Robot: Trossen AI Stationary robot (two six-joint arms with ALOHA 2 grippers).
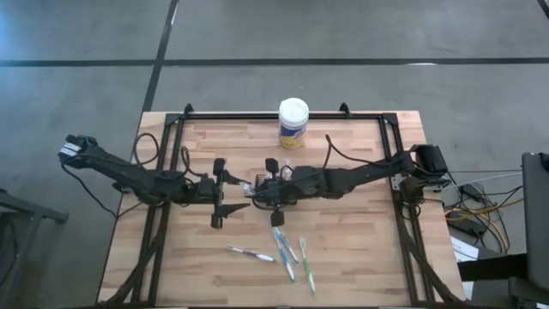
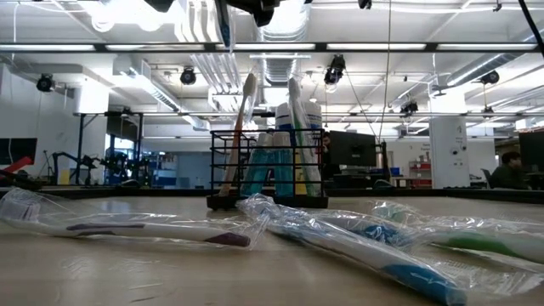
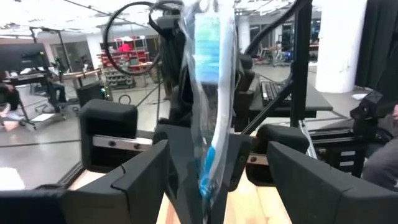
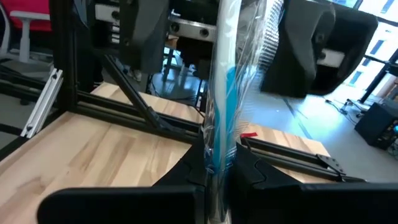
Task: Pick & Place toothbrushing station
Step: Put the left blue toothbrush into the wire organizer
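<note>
The black wire caddy (image 2: 268, 174) stands on the table with toothbrushes and tubes upright in it. My right gripper (image 4: 214, 177) reaches in from the table's right to its middle (image 1: 264, 190) and is shut on a toothbrush in a clear wrapper (image 4: 221, 106). My left gripper (image 1: 225, 194) faces it from the left, open. Its two fingers (image 3: 140, 180) stand on either side of the right gripper's fingers and the wrapped toothbrush (image 3: 208, 74), touching neither. My right gripper pinches the wrapped toothbrush's blue handle (image 4: 217, 152) between its two fingers, wrapper and all. The fingers come level from the table's right side and lie across it. The toothbrush stands upright, lifted clear of the table, and most of the length in view rises above the fingers.
A white-lidded canister with a yellow label (image 1: 293, 123) stands at the far middle. Four wrapped toothbrushes (image 1: 250, 253) (image 1: 287, 257) (image 1: 306, 266) lie on the wood near the front edge. Black frame rails (image 1: 163, 172) run along the table's sides and back.
</note>
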